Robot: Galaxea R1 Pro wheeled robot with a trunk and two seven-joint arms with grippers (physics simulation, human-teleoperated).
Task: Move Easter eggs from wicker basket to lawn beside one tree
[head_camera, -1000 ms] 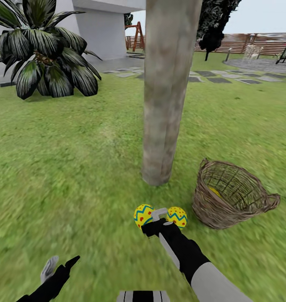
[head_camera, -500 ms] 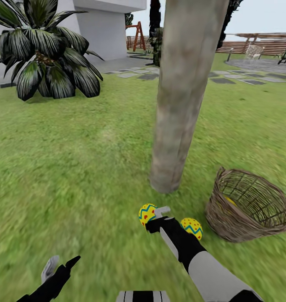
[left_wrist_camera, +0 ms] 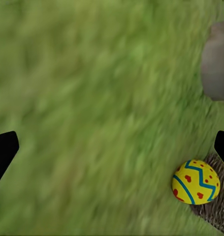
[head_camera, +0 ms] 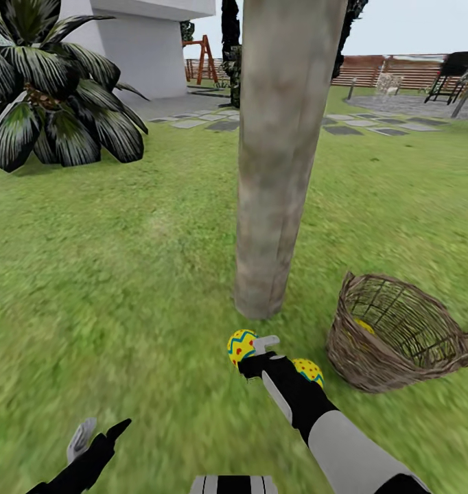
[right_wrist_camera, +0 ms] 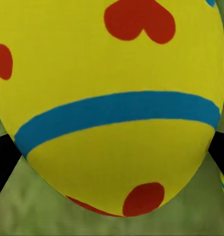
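Across the lawn [head_camera: 124, 261], the view has swung a little since a second ago, so the tree [head_camera: 282, 158] and the tipped wicker basket [head_camera: 399, 343] only appear shifted. One egg [head_camera: 307, 369] lies on the grass beside the right arm, another shows yellow inside the basket [head_camera: 363, 325]. The right gripper [head_camera: 251, 350] still clamps a third egg [head_camera: 241, 345] low near the trunk, apparently ready for release. The left gripper [head_camera: 97, 433] hangs open, empty.

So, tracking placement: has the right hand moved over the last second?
Yes: the right hand, holding an egg, moved toward the tree, away from the egg lying free.
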